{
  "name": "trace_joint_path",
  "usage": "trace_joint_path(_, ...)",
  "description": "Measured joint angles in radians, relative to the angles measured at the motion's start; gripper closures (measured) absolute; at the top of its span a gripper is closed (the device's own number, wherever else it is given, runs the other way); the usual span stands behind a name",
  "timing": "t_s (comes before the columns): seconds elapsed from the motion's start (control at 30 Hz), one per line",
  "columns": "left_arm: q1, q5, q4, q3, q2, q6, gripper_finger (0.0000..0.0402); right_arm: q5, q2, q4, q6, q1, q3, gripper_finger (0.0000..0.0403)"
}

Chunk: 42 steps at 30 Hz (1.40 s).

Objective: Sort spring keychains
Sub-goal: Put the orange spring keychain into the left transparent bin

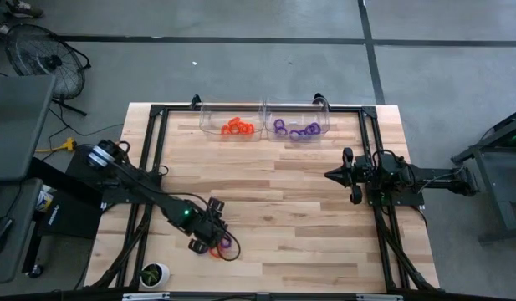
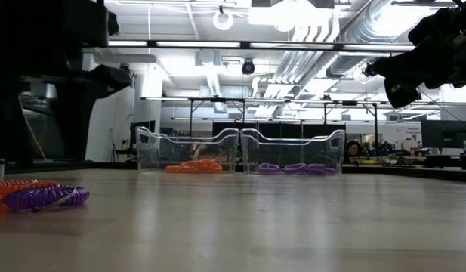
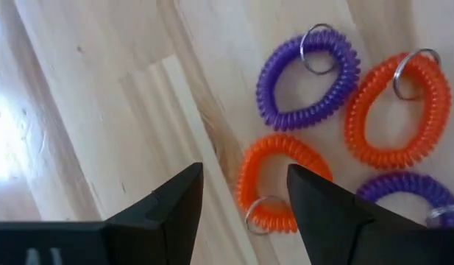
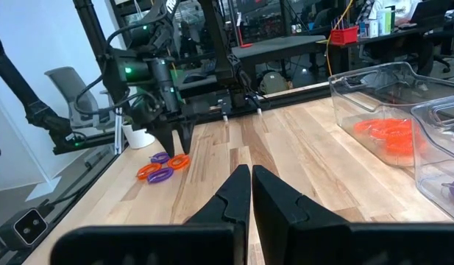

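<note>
Left claw (image 3: 238, 202) released, poised over loose keychains (image 3: 306, 77) at the counter's (image 1: 308, 217) near left; an orange keychain (image 3: 278, 180) lies directly between its fingers, ring flat. Four loose visible: two orange, two purple. Right claw (image 4: 250, 193) clenched, empty, well apart. Bins (image 1: 262, 117) hold sorted others, uncountable.

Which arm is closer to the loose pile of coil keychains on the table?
Left. Its tool hangs right over the pile; the right tool waits across the table.

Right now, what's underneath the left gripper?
Under the open left gripper lies an orange keychain on the table, with another orange and two purple ones beside it. Nothing is held.
</note>
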Motion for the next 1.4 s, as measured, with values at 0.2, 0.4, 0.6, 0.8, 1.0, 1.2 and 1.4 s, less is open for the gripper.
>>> trace_joint_path(0.2,0.009,0.046,0.0,0.0,0.038,0.019,0.0207,0.0,0.0,0.0,0.0,0.0,0.0,0.0391)
trace_joint_path(0.4,0.018,0.03,0.017,0.0,0.061,0.056,0.0207,0.0,0.0,0.0,0.0,0.0,0.0,0.0391)
trace_joint_path(0.6,0.048,0.057,0.038,0.0,0.081,0.067,0.0207,0.0,0.0,0.0,0.0,0.0,0.0,0.0391)
trace_joint_path(0.8,0.083,0.131,0.049,0.003,0.104,0.076,0.021,0.0,0.0,0.0,0.0,0.0,0.0,0.0391)
trace_joint_path(1.0,0.087,0.177,0.053,0.003,0.113,0.086,0.0249,0.0,0.0,0.0,0.0,0.0,0.0,0.0391)
trace_joint_path(1.2,0.091,0.206,0.052,0.003,0.122,0.093,0.0306,0.0,0.0,0.0,0.0,0.0,0.0,0.0391)
trace_joint_path(1.4,0.092,0.212,0.059,0.003,0.123,0.092,0.0374,0.0,0.0,0.0,0.0,0.0,0.0,0.0391)
